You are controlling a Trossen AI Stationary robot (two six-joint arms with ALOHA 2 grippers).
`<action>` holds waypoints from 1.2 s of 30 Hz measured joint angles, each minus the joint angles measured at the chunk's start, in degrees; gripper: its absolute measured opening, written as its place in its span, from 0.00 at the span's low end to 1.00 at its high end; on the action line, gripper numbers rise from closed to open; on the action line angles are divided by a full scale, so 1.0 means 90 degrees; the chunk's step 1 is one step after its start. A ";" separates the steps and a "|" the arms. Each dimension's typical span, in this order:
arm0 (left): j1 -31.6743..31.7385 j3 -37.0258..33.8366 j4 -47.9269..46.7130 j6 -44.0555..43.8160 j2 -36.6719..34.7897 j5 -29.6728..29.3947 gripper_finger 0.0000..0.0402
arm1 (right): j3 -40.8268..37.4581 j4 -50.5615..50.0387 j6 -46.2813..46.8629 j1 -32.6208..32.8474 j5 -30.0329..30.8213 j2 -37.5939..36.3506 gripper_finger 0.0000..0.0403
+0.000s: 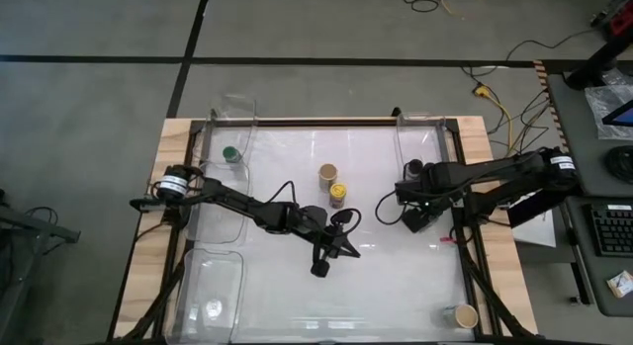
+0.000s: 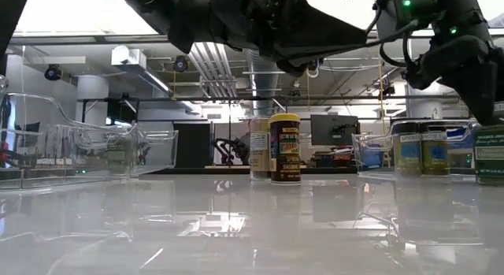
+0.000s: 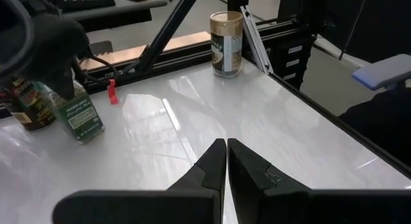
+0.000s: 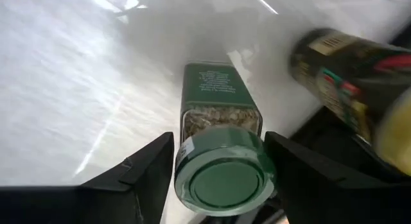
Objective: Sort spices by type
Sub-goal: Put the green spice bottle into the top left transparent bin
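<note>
My right gripper (image 4: 221,153) points down over a green-lidded spice jar (image 4: 221,121) near the table's right side, with a finger on each side of its lid. A dark jar with a yellow lid (image 4: 347,70) stands just beside it. My left gripper (image 3: 226,163) hovers shut over the middle of the table (image 1: 319,269) and holds nothing. A tan-lidded jar (image 1: 327,173) and a yellow-lidded jar (image 1: 338,194) stand upright at the centre. Another tan-lidded jar (image 3: 227,43) stands at the near right corner. A green-lidded jar (image 1: 230,154) sits in the far left bin. My right gripper has the jar's round green lid (image 4: 186,179) between its two fingers, which come from above and point down. No gap shows between either finger and the lid's rim. The jar's base rests on the table (image 3: 87,135), and the jar leans slightly.
Clear plastic bins stand at the far left (image 1: 226,128), near left (image 1: 213,286) and far right (image 1: 417,137); the far right one holds blue-labelled jars (image 2: 420,149). A black frame rail (image 3: 270,54) borders the table. Bare white tabletop lies between the arms.
</note>
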 joint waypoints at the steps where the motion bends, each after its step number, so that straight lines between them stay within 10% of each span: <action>1: 0.0000 -0.0011 -0.0004 -0.0004 0.0000 0.0000 0.00 | 0.0000 0.0068 -0.0072 0.0000 -0.0040 0.0024 0.57; 18: -0.0002 -0.0931 -0.0178 0.0100 -0.1149 -0.0437 0.00 | 0.0408 0.0277 -0.0537 0.0361 0.0007 0.0384 0.50; 36: -0.0047 -0.3369 -0.0088 -0.0765 -0.4299 -0.1409 0.00 | 0.3857 0.0141 -0.2603 0.0945 0.0660 0.3289 0.50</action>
